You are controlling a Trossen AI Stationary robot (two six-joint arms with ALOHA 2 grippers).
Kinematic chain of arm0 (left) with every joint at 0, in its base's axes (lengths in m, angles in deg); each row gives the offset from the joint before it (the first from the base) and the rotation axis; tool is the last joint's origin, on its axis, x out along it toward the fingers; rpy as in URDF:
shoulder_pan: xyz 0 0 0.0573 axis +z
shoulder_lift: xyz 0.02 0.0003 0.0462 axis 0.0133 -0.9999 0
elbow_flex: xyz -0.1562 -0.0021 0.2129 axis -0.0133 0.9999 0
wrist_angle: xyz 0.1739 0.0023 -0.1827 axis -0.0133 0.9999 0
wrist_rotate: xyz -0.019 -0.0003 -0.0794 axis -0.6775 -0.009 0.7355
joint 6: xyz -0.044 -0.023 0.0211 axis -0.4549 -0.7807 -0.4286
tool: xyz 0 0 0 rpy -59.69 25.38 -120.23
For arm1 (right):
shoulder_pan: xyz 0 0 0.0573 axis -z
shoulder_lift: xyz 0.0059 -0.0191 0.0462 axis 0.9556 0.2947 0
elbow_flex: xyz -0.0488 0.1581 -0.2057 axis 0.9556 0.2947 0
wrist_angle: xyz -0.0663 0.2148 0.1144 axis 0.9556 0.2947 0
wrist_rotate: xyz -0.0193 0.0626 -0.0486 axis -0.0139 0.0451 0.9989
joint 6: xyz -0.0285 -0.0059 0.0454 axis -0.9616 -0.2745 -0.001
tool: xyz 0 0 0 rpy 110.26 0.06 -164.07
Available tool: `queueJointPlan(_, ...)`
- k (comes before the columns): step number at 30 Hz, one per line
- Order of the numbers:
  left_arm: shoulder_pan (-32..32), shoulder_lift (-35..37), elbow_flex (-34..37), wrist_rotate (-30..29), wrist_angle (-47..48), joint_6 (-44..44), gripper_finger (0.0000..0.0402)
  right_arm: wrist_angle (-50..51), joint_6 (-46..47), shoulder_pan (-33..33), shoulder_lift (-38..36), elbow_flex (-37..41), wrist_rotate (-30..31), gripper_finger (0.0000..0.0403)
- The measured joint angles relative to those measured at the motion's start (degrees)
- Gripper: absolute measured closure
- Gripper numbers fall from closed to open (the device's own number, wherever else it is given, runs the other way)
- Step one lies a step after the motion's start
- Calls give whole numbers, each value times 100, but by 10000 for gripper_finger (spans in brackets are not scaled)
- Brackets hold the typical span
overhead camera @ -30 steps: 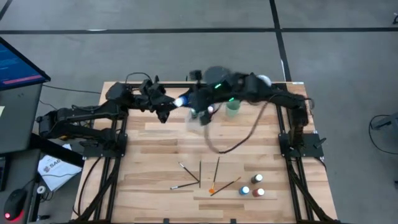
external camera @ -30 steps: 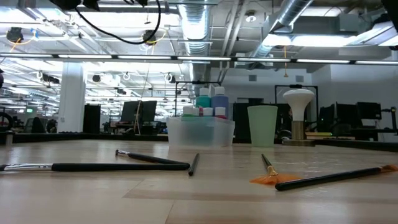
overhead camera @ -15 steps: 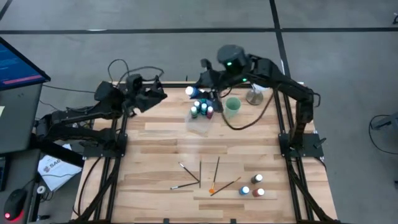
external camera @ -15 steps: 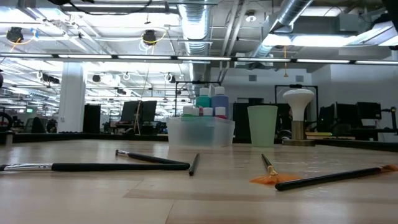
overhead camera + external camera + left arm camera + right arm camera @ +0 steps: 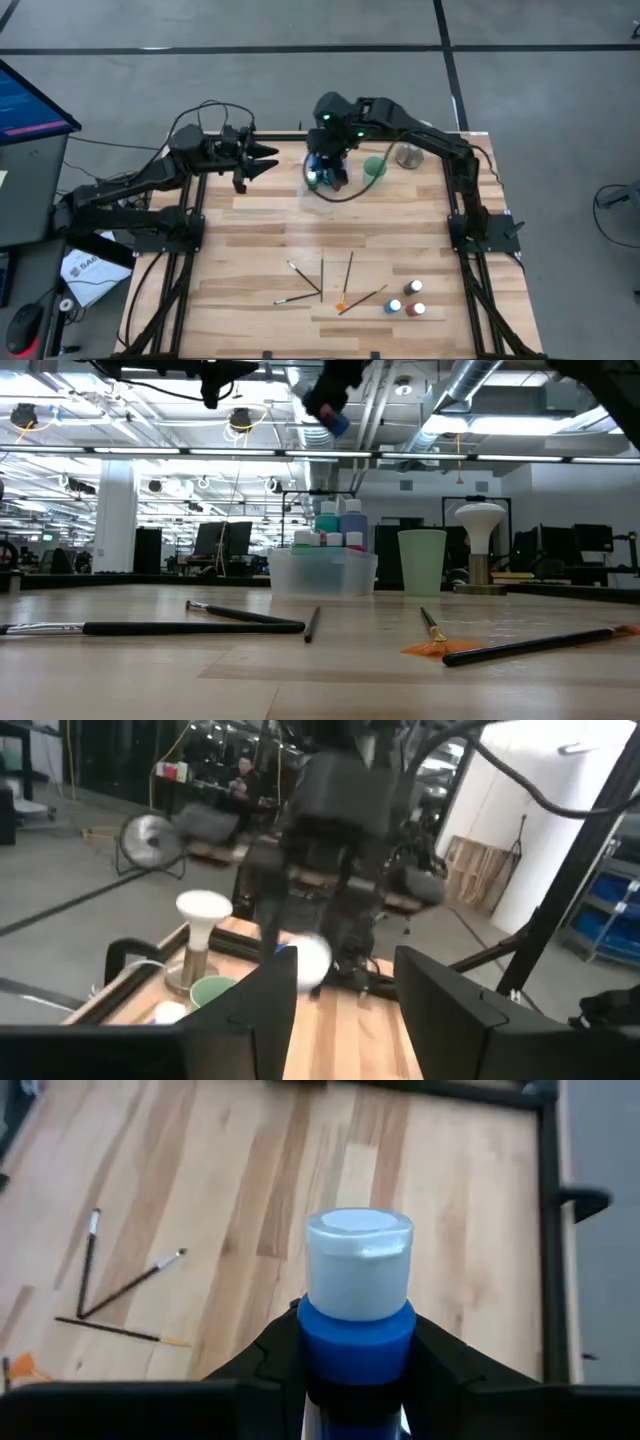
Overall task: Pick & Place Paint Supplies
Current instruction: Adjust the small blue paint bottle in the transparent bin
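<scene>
My right gripper [image 5: 355, 1370] is shut on a blue paint bottle [image 5: 357, 1320] with a white cap, high over the clear tray [image 5: 322, 572] at the table's far side. The tray holds several white-capped bottles [image 5: 340, 525]. My left gripper [image 5: 268, 160] hovers left of the tray, level, pointing toward the right gripper, open with nothing between its fingers [image 5: 265, 1010]. Several thin brushes [image 5: 322, 282] lie flat on the near part of the table, and three small bottles [image 5: 405, 300] stand to their right. My right gripper pinches the bottle's blue body [image 5: 350, 1342] just below the white cap [image 5: 358, 1265], one finger on each side. The cap sticks out past the fingertips. The fingers slant down from the far right. The bottle is lifted clear, tilted, well above the tray [image 5: 336, 420].
A pale green cup [image 5: 375, 167] stands right of the tray, and a white mushroom-shaped object [image 5: 408, 155] farther right. A brush with orange bristles [image 5: 520, 645] lies near the low camera. The middle of the table between tray and brushes is bare wood.
My right gripper has come down with the blue bottle, to above the tray, entering the top of the low view. My left gripper has come down a little and turned.
</scene>
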Motion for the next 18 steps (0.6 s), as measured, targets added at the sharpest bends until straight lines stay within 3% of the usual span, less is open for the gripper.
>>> queueJointPlan(8, -32, -482, 11, 258, 1031, 199, 195, -37, -2, -73, 566, 0, 62, 292)
queueJointPlan(18, -179, -1056, 4, 258, 1100, 940, 166, -186, -72, -157, 888, 6, 157, 288)
